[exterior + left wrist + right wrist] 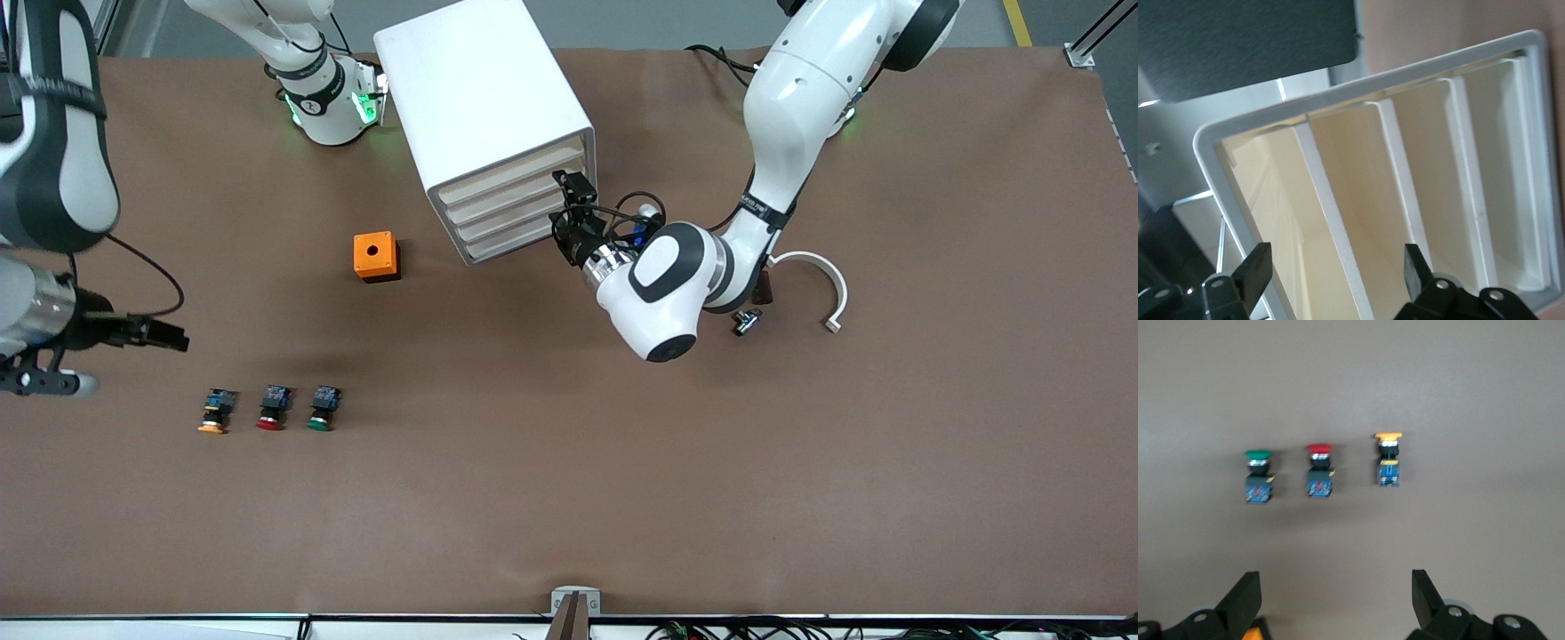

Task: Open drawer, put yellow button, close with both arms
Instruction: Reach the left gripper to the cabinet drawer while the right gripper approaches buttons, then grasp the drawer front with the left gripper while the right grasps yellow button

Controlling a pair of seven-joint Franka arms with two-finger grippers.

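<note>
The white cabinet (484, 98) stands near the arms' bases, with all its drawers shut. The uppermost drawer (514, 169) has a cream front. My left gripper (564, 201) is open, close in front of the drawer fronts at the cabinet's corner toward the left arm's end. In the left wrist view it (1337, 270) faces the cream fronts inside the cabinet frame (1371, 100) and holds nothing. The yellow button (214, 413) lies on the table beside the red one. My right gripper (176, 338) is open and empty, over the table short of the yellow button (1388, 457).
A red button (272, 408) and a green button (323, 408) lie in a row with the yellow one. An orange box with a hole (376, 256) sits between the buttons and the cabinet. A white curved piece (829, 268) and a small metal part (745, 320) lie by the left arm.
</note>
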